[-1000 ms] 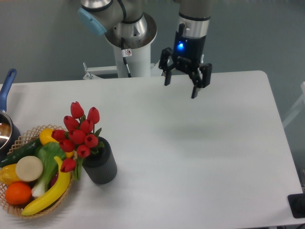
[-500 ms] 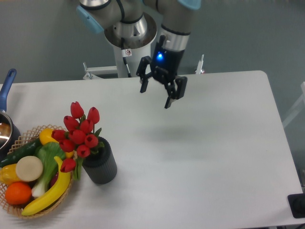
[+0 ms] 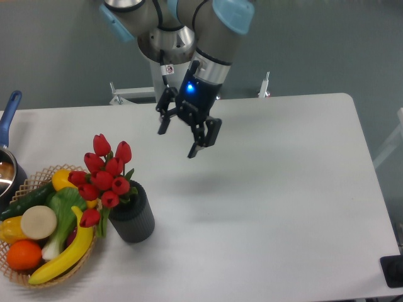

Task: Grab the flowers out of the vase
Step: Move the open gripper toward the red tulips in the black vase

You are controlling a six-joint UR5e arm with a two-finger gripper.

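The flowers (image 3: 104,175), a bunch of red tulip buds with green stems, stand in the vase (image 3: 134,216), a small dark ribbed cylinder at the front left of the table. My gripper (image 3: 177,142) hangs in the air above the table, up and to the right of the flowers, well apart from them. Its two fingers are spread open and hold nothing.
A wicker basket (image 3: 25,274) of toy fruit and vegetables stands just left of the vase. A pot with a blue handle (image 3: 9,116) sits at the left edge. The arm's white base (image 3: 173,75) stands behind the table. A dark object (image 3: 393,270) is at the front right corner.
The gripper has moved steadily left and lower, toward the flowers, staying open. The flowers, vase and basket have not moved.
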